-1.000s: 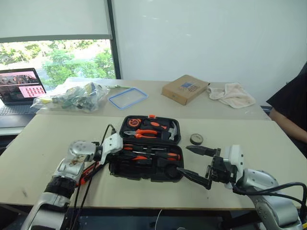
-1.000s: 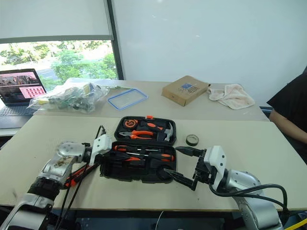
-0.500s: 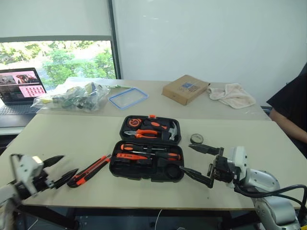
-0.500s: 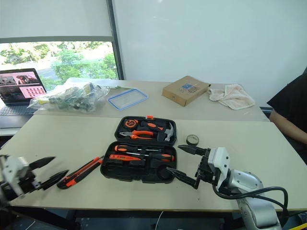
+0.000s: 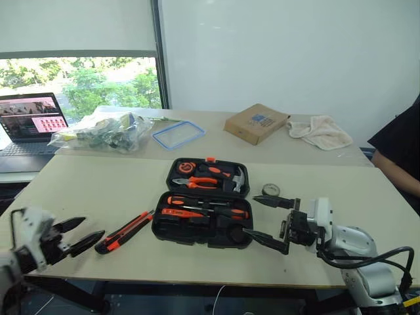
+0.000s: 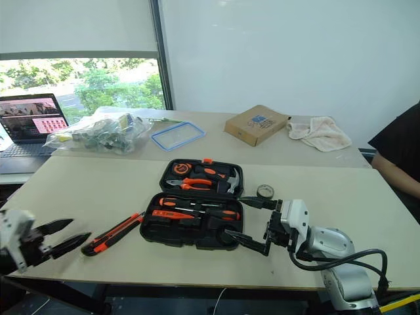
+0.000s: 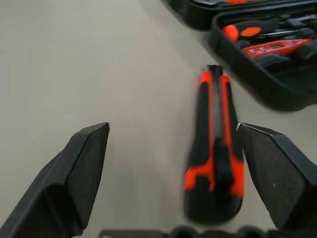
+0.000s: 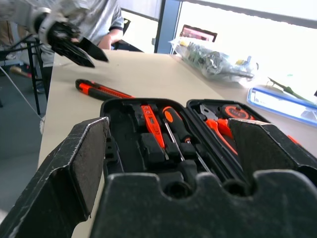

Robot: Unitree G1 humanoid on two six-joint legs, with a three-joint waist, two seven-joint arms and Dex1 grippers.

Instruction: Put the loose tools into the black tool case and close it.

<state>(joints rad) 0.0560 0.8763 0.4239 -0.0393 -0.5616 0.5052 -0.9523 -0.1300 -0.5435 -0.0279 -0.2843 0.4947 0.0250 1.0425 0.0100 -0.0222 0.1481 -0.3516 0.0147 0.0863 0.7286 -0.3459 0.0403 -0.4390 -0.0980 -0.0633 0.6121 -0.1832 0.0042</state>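
Black tool case (image 5: 203, 210) sits open in the middle of the near table (image 5: 85, 190), lid half lying flat on the far side. Front half has screwdrivers (image 5: 203, 205) w/ orange and orange/black handles tucked in the slots. Lid half holds the orange-handled pliers (image 5: 197, 183), a hammer (image 5: 237, 177) and what looks like a round orange tape measure (image 5: 184, 168).

Utility knife (image 5: 123, 231), black & orange, lies loose on the table just left of the case, angled, not touching it. In the left wrist view it lies between the fingertips (image 7: 74, 173) but closer to one side, nothing touching it. Small dark tape roll (image 5: 270, 190) sits on the table right of the lid half, near the case but apart.

Left gripper (image 5: 77, 235) is off at the near left edge of the table, jaws spread wide, empty, pointing toward the knife w/ a gap between them. Right gripper (image 5: 269, 223) is at the case's right end, jaws wide apart too, holding nothing; one tip near the tape roll, the other by the front right corner of the case.

Back table: cardboard box (image 5: 256, 123), crumpled cloth (image 5: 321, 130), blue-rimmed clear lid (image 5: 178, 134), plastic bag of stuff (image 5: 102, 130), laptop (image 5: 29, 121) far left. Person's dark sleeve (image 5: 397, 147) at the right edge.
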